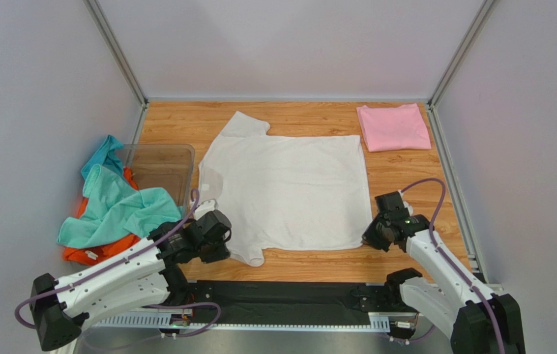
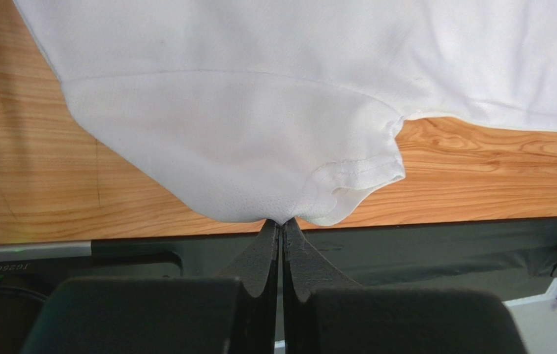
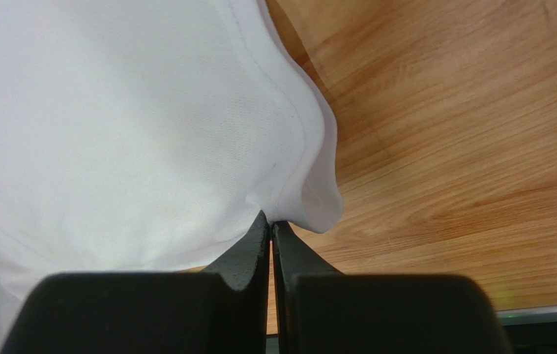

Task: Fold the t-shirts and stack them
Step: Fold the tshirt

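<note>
The white t-shirt [image 1: 288, 188] lies spread flat in the middle of the wooden table. My left gripper [image 1: 218, 240] is shut on its near left sleeve, and the left wrist view shows the sleeve's cloth [image 2: 244, 140] pinched at the fingertips [image 2: 281, 221]. My right gripper [image 1: 371, 234] is shut on the shirt's near right hem corner [image 3: 311, 199], pinched at its fingertips [image 3: 270, 219]. A folded pale pink t-shirt [image 1: 393, 127] lies at the far right. A teal t-shirt [image 1: 115, 206] lies crumpled on an orange one [image 1: 85, 254] at the left.
A clear plastic bin [image 1: 161, 168] stands at the left between the shirt pile and the white shirt. A black strip [image 1: 281, 299] runs along the table's near edge between the arm bases. Grey walls enclose the table on three sides.
</note>
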`<state>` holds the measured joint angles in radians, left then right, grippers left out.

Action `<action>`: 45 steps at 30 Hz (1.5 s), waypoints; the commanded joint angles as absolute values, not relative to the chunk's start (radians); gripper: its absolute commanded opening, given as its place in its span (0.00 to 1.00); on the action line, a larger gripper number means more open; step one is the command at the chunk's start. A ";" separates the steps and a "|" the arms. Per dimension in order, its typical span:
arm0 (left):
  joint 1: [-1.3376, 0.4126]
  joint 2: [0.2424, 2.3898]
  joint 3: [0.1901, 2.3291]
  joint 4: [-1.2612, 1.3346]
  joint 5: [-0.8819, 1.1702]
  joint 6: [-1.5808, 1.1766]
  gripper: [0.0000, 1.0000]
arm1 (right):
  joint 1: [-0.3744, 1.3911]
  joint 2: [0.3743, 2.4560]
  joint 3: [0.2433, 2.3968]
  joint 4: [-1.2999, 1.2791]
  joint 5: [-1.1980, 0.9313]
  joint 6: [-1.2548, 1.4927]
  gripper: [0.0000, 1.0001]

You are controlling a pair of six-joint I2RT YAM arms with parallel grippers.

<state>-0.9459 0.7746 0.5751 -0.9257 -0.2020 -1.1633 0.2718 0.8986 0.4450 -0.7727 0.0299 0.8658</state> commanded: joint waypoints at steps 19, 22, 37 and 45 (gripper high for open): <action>-0.657 1.021 0.882 -0.776 -0.193 -0.799 0.00 | 0.272 1.158 0.802 -0.686 0.078 0.747 0.00; -0.612 1.049 0.917 -0.764 -0.183 -0.755 0.00 | 0.271 1.186 0.834 -0.684 0.094 0.735 0.00; -0.492 1.149 0.991 -0.704 -0.167 -0.634 0.00 | 0.250 1.284 0.963 -0.672 0.149 0.703 0.00; -0.465 1.227 1.048 -0.684 -0.163 -0.598 0.00 | 0.238 1.321 0.988 -0.664 0.153 0.692 0.00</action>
<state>-0.4767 1.2160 0.9997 -0.7246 -0.1650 -0.6395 0.2447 1.3098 0.9436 -0.6960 0.1200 0.7086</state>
